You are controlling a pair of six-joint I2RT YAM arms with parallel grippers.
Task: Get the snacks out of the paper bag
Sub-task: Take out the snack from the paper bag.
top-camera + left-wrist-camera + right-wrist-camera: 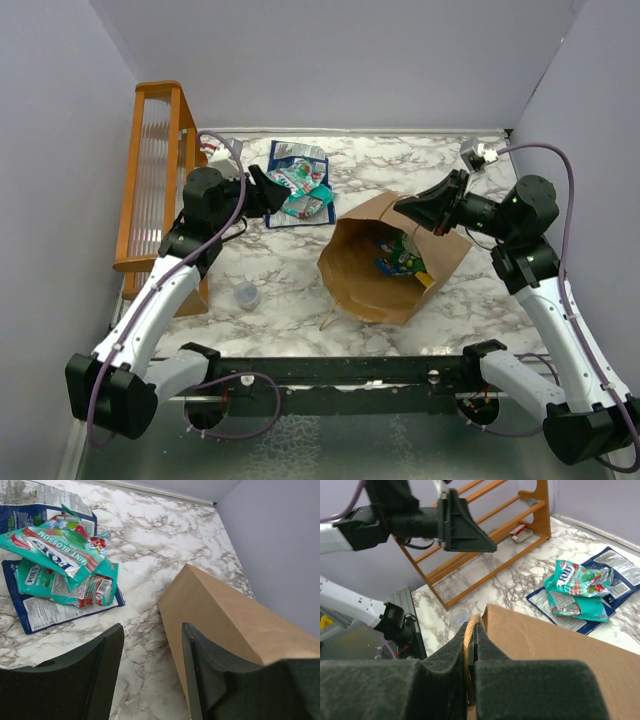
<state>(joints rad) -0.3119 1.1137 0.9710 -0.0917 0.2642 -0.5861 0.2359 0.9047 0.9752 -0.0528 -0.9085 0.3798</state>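
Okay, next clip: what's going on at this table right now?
Two robot arms are emptying a brown paper bag of snacks. The right claw is shut on the bag's twisted handle at its rim. The left claw is open and empty, beside a pile of teal and blue packets already out on the marble table. The packets inside the bag show the job isn't finished.
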